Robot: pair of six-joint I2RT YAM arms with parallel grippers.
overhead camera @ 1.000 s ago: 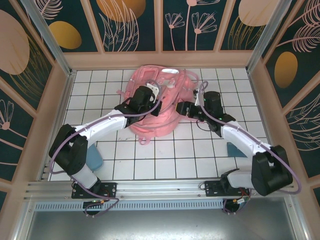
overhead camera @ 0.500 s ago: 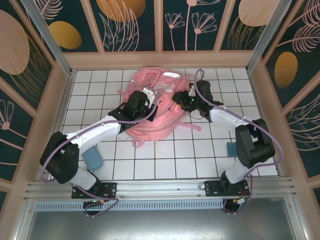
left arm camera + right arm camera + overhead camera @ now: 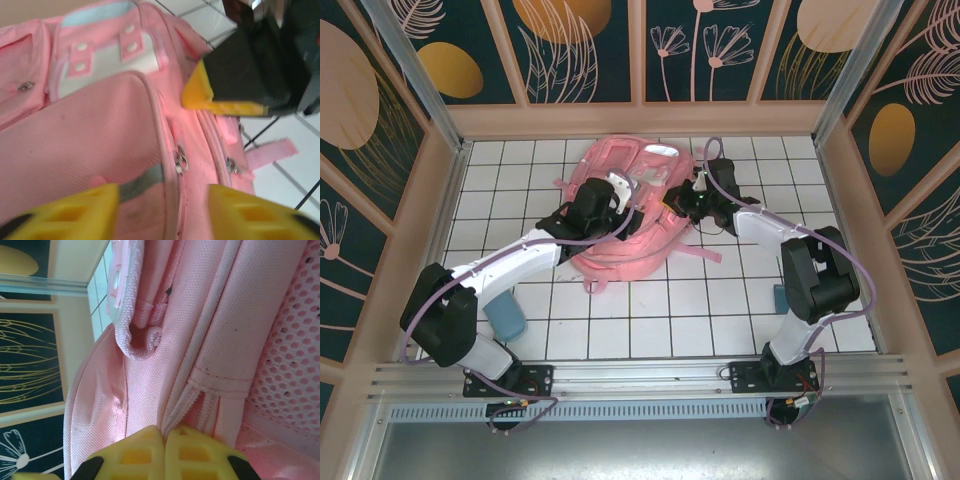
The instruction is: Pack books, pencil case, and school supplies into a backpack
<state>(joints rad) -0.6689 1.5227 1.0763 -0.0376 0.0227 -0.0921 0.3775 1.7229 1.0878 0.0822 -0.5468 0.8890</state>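
The pink backpack [image 3: 620, 245] lies on the white-tiled table [image 3: 650, 320], toward the far side and about centre. The left end effector [image 3: 162, 210] hangs over its front pocket, yellow fingers [image 3: 75, 212] spread apart on either side of a zip pull [image 3: 181, 161]. At the bag's right side, the right end effector [image 3: 164, 447] has its fingertips pressed together, pinching a pink fabric seam. A blue item [image 3: 505, 318] sits near left.

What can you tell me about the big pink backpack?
The backpack is soft pink fabric with pale shiny panels, metal zipper pulls and a mesh panel. It lies slumped on the white tiled table, straps trailing. The right gripper pinches a fabric fold; the left gripper hovers open over a zipper.
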